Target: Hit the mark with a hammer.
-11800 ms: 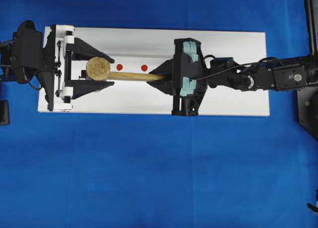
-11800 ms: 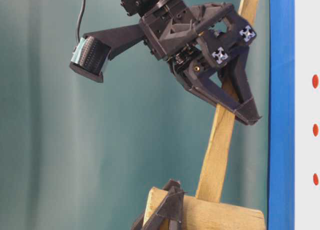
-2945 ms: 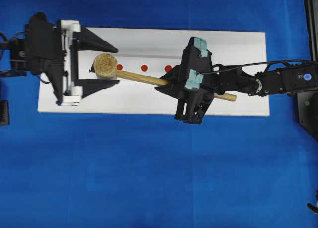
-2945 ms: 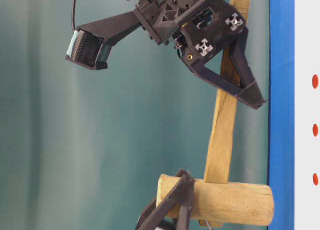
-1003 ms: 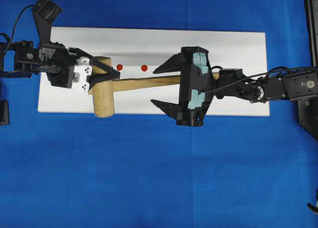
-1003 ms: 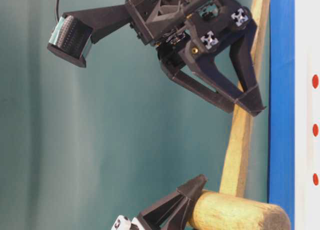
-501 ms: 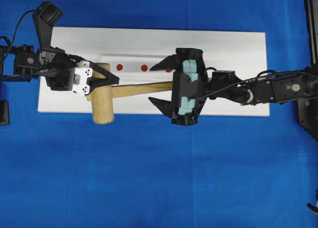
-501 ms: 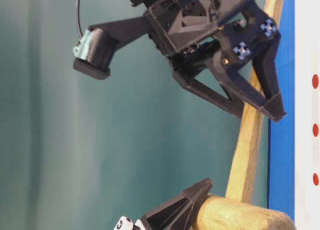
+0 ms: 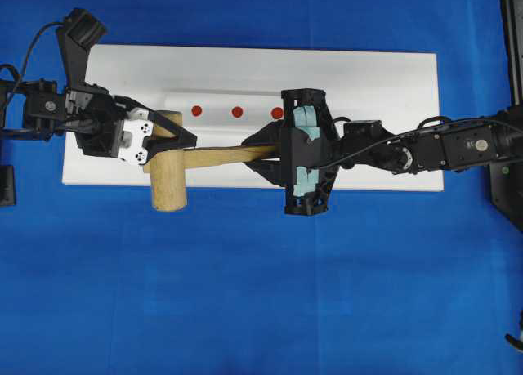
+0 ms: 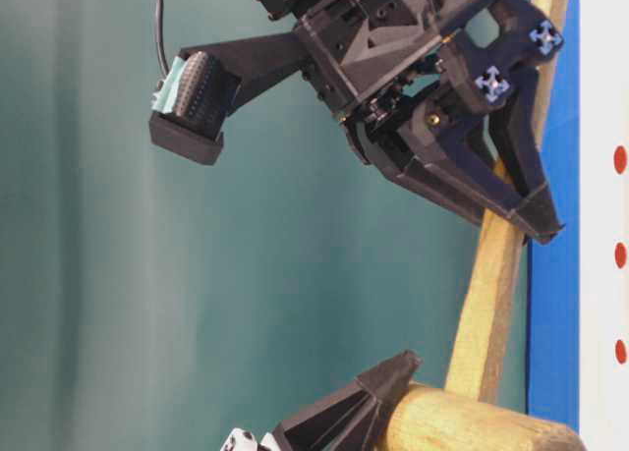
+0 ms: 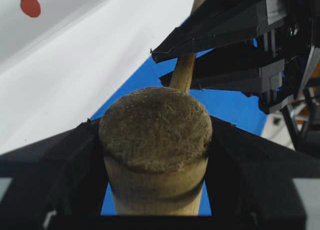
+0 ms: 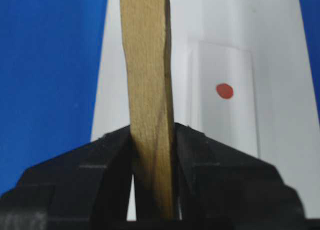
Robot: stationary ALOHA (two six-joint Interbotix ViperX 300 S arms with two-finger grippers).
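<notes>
Wooden and light brown, the mallet-style hammer (image 9: 176,169) with a thick cylindrical head and a long flat handle is hanging in the air above the front part of a long white rectangular board (image 9: 376,73), its head jutting over the board's near edge above the blue cloth (image 9: 261,293). The black left gripper (image 9: 167,146) is clamping the head from both sides; in the left wrist view its fingers (image 11: 70,155) are pressing against its curved sides. The black right gripper (image 9: 260,154) is squeezing the flat handle partway along, its jaws closed on the wood's two faces in the right wrist view. Three red round marks (image 9: 237,112) are sitting in a row on the board just behind the handle.
</notes>
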